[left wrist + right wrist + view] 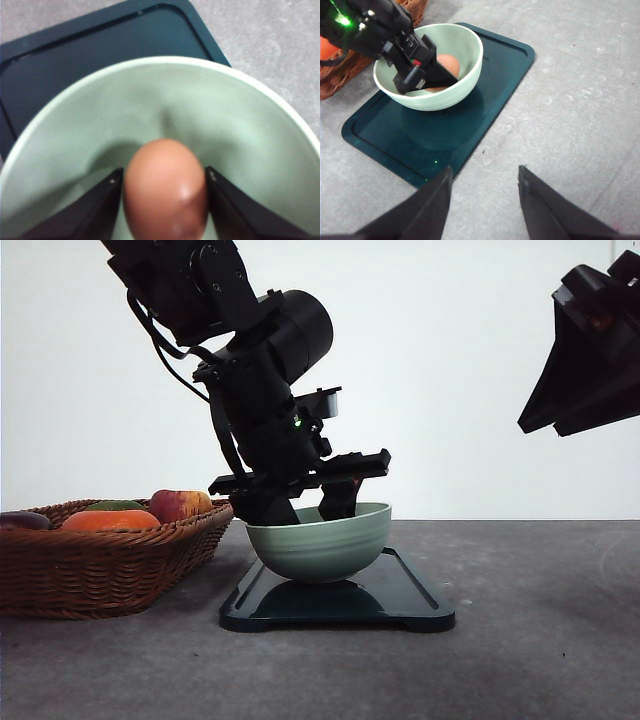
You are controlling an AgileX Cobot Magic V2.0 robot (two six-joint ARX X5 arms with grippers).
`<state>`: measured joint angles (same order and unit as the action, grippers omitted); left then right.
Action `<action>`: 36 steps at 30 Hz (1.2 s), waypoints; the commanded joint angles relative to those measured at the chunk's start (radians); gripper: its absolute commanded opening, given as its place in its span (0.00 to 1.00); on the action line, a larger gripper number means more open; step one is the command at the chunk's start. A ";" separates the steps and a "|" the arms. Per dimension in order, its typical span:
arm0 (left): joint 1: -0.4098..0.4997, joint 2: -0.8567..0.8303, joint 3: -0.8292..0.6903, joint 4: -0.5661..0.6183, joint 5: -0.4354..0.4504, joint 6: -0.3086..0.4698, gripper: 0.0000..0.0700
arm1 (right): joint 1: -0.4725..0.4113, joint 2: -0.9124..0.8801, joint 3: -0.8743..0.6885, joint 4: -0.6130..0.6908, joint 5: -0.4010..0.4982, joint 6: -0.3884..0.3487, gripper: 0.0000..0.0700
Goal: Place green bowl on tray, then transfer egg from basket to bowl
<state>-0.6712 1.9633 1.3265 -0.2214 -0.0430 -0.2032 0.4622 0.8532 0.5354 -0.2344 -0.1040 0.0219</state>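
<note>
One egg (165,192) clamped at its sides in left pincer (164,200), down inside green bowl (240,130) on tray (400,592). Light, smooth, brittle, so release low. Right pincer (485,200) spread, empty, well off.

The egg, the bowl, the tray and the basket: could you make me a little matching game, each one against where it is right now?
Things:
1. egg
2. green bowl
3. tray
4. basket

Places:
A. flat on the grey table, under the bowl
B. to the left of the tray, holding fruit
C. between the left end effector's fingers, inside the bowl
D. standing on the tray

Pairs: 1-C, 2-D, 3-A, 4-B
</note>
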 commanded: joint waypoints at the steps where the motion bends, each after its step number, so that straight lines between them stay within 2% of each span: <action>1: -0.010 0.004 0.048 -0.018 0.000 -0.009 0.60 | 0.005 0.008 0.005 0.010 0.000 -0.007 0.37; 10: -0.009 0.004 0.240 -0.267 0.000 -0.004 0.62 | 0.005 0.008 0.005 0.010 0.000 -0.007 0.37; 13: -0.006 -0.006 0.292 -0.355 0.000 0.029 0.62 | 0.005 0.008 0.005 0.009 0.000 -0.007 0.37; 19: 0.001 -0.083 0.288 -0.418 0.000 0.091 0.62 | 0.005 0.008 0.005 0.009 0.000 -0.007 0.37; 23: 0.008 -0.170 0.201 -0.363 0.000 0.091 0.62 | 0.005 0.008 0.005 0.007 0.000 -0.007 0.37; 31: 0.032 -0.441 -0.141 -0.145 0.000 0.091 0.62 | 0.005 0.008 0.005 0.002 0.000 -0.007 0.37; 36: 0.085 -0.609 -0.309 -0.092 0.007 0.110 0.62 | 0.005 0.008 0.005 0.000 0.000 -0.007 0.37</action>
<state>-0.5881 1.3599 1.0275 -0.3248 -0.0412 -0.1163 0.4622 0.8532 0.5354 -0.2369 -0.1040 0.0219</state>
